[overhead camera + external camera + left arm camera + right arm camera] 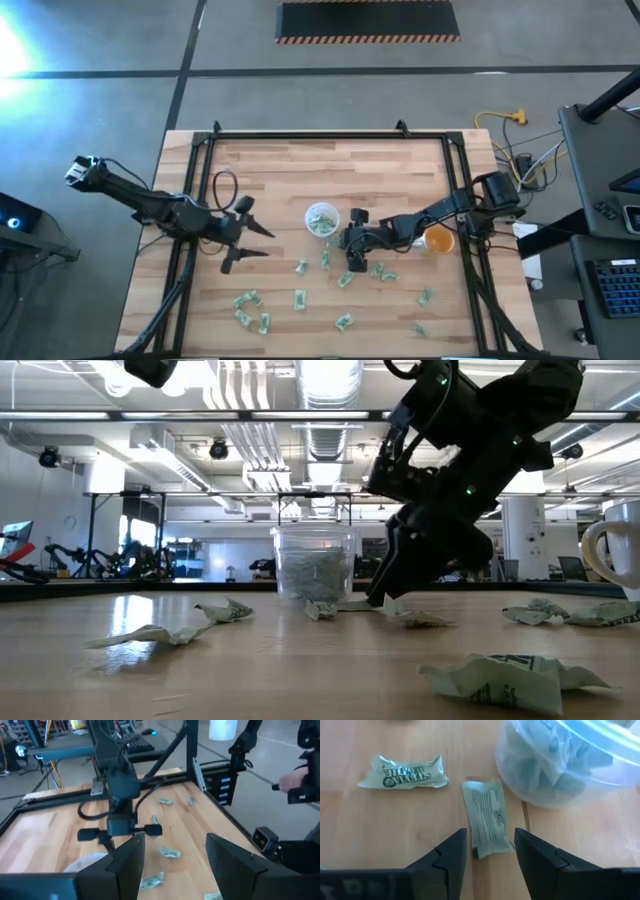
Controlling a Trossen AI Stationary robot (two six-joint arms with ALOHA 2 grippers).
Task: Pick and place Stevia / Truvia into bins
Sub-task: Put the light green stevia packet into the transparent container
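On the left of the wooden table [270,180] we see the left gripper [250,235] hovering over bare boards, its two fingers spread wide apart and holding nothing — well apart from the cup. In the left wrist view those fingers [125,865] frame open tabletop with a few packets lying beyond them.

Moving toward the middle, loose Stevia / Truvia packets [299,299] are scattered across the near half of the table, green and white, most of them crumpled; some lie to the left of centre, others under and beyond the right arm. The translucent white cup [321,219] stands upright near the table's centre, and we can see packets already lying inside it in both the high view and the low view [313,565].

Just to the right of the cup is the right gripper [355,240], lowered close to the table. Its fingers stand spread — in the right wrist view they straddle one flat packet [487,817] lying on the wood just beside the cup's wall [560,765], the fingers on either side of the packet's near end without pinching it. A second packet [402,771] lies nearby.

Farther right, an orange cup [439,240] sits near the table's edge, partly under the right arm.
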